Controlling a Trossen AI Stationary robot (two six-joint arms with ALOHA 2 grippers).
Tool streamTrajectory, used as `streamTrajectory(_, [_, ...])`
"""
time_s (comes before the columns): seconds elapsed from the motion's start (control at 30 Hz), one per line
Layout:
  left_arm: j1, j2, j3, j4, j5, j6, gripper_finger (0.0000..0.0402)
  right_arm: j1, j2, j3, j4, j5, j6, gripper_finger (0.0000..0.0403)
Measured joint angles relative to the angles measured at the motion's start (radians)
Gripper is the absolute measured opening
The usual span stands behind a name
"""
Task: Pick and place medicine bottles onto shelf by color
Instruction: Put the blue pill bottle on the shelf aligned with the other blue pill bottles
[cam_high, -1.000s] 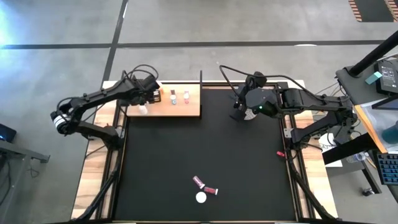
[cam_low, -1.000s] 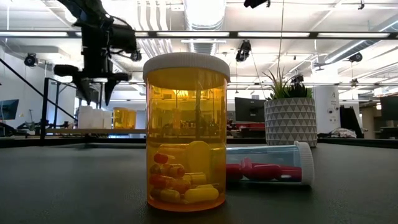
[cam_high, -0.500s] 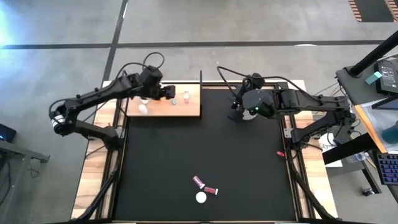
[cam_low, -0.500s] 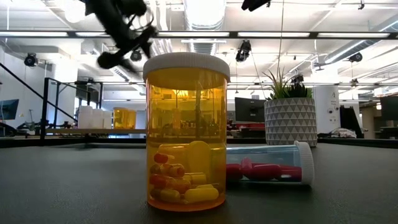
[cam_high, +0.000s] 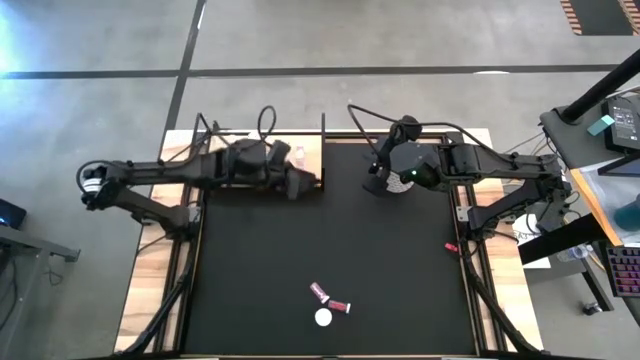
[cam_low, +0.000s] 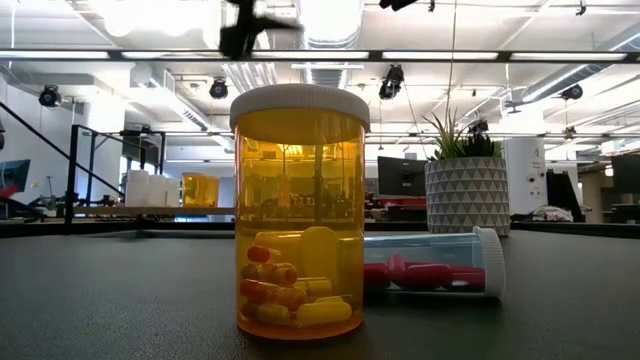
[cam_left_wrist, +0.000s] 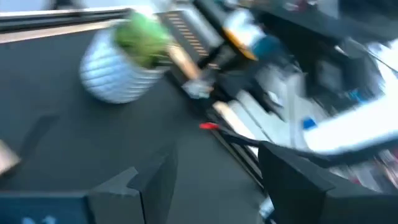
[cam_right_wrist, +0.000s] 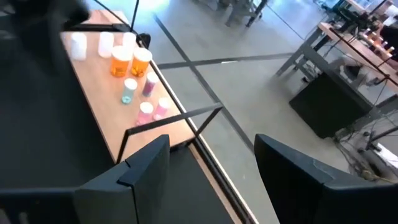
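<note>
An orange medicine bottle (cam_low: 300, 210) stands upright near the mat's front edge, white cap (cam_high: 323, 318) up. Beside it a clear bottle with red capsules (cam_low: 430, 265) lies on its side, and another red bottle (cam_high: 318, 292) lies close by. The wooden shelf (cam_right_wrist: 93, 99) at the far left carries white (cam_right_wrist: 78, 45), orange (cam_right_wrist: 121, 60) and pink-red (cam_right_wrist: 144, 112) bottles standing upright. My left gripper (cam_high: 300, 180) hangs over the shelf's right end, open and with nothing between its fingers (cam_left_wrist: 217, 180). My right gripper (cam_high: 380, 185) waits high at the far middle, open (cam_right_wrist: 214, 174).
A white patterned pot with a green plant (cam_low: 467, 185) stands at the mat's far right part (cam_left_wrist: 121, 62). A thin dark post (cam_high: 323, 125) rises at the shelf's right end. A small red item (cam_high: 450, 247) lies at the mat's right edge.
My left gripper has swung from above the shelf's left part toward the table's right, along the shelf to its right end. It has risen and tipped from pointing down to nearly level. It carries nothing. The bottles have stayed where they were.
</note>
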Motion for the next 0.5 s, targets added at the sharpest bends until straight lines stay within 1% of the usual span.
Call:
streamTrajectory(0.1, [-0.08, 0.0, -0.002, 0.062, 0.0, 0.082, 0.0206, 0.002, 0.0, 0.0, -0.011, -0.007, 0.063, 0.0226])
streamTrajectory(0.17, [-0.128, 0.0, -0.003, 0.059, -0.001, 0.124, 0.0206, 0.002, 0.0, 0.0, -0.028, -0.058, 0.153, 0.0226])
streamTrajectory(0.27, [-0.19, 0.0, -0.008, 0.057, -0.001, 0.196, 0.0206, 0.002, 0.0, 0.0, -0.037, -0.214, 0.251, 0.0226])
streamTrajectory(0.4, [-0.248, 0.0, -0.032, 0.054, 0.0, 0.339, 0.0206, 0.008, 0.0, 0.0, -0.036, -0.441, 0.349, 0.0226])
streamTrajectory(0.43, [-0.258, 0.0, -0.036, 0.05, 0.0, 0.363, 0.0206, 0.015, 0.0, 0.0, -0.037, -0.474, 0.375, 0.0226])
streamTrajectory(0.5, [-0.277, 0.0, -0.043, 0.04, 0.001, 0.385, 0.0206, 0.045, 0.0, 0.0, -0.036, -0.49, 0.425, 0.0226])
